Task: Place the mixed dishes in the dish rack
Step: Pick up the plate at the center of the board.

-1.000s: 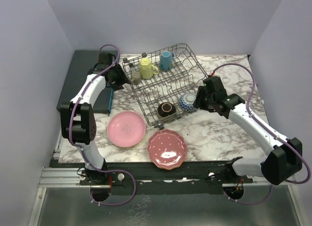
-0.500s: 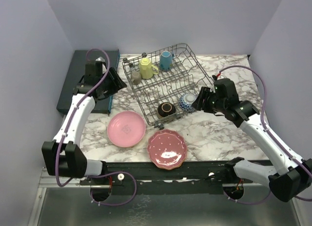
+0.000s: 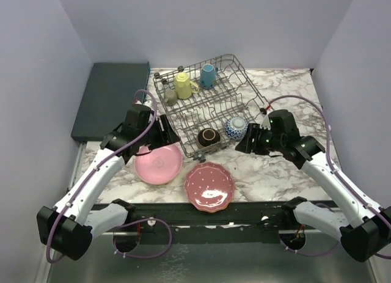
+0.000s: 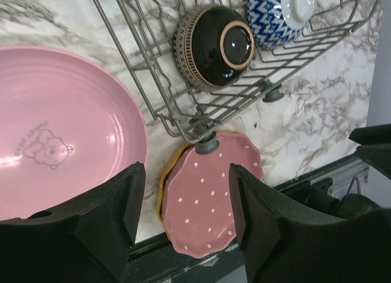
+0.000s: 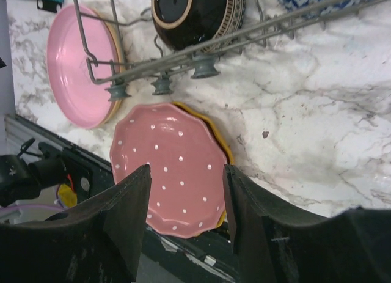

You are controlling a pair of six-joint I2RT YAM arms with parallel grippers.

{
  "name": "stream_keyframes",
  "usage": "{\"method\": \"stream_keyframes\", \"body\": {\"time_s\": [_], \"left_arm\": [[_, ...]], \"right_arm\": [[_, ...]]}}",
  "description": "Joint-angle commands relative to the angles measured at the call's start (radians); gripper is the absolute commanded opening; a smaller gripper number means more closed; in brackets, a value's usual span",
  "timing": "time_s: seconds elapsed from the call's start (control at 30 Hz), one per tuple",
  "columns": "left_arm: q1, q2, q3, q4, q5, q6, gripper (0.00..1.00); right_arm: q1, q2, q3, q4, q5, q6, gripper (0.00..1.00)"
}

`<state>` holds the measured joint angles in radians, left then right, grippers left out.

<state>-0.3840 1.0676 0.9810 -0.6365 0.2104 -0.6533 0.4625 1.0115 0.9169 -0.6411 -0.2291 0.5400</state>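
Mixed dishes (image 5: 168,167): your left gripper (image 4: 186,197) and right gripper (image 5: 186,191) both gape empty, having drawn back from the grey wire dish rack (image 3: 214,102), left over the round pink plate (image 3: 158,162), right towards the scalloped white-dotted pink plate (image 3: 209,186), so plates look next. Rack holds a dark brown bowl (image 3: 208,137), blue-white patterned bowl (image 3: 235,126), yellow mug (image 3: 183,85), blue mug (image 3: 208,75) and grey-green mug (image 3: 170,96); both plates lie on the marble tabletop (image 3: 263,173) before it.
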Motion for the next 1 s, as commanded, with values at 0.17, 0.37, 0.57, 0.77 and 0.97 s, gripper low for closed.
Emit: {"method": "stream_keyframes", "body": {"time_s": [0.17,0.37,0.57,0.77,0.97], "left_arm": [[-0.159,-0.073,-0.110,-0.028,-0.055,-0.103,0.62],[-0.277,-0.107,-0.192,-0.030,-0.132,-0.191,0.58],[-0.406,-0.103,-0.245,-0.039,-0.223,-0.275,0.56],[-0.499,-0.075,-0.288,-0.042,-0.295,-0.365,0.54],[-0.562,-0.028,-0.308,-0.018,-0.350,-0.429,0.54]], "right_arm": [[-0.005,-0.033,-0.118,0.035,-0.128,0.026,0.57],[-0.001,-0.033,-0.180,0.075,-0.158,0.045,0.56],[0.008,-0.024,-0.220,0.111,-0.168,0.068,0.55],[0.020,-0.024,-0.244,0.137,-0.172,0.089,0.54],[0.035,-0.008,-0.256,0.166,-0.174,0.103,0.53]]}}
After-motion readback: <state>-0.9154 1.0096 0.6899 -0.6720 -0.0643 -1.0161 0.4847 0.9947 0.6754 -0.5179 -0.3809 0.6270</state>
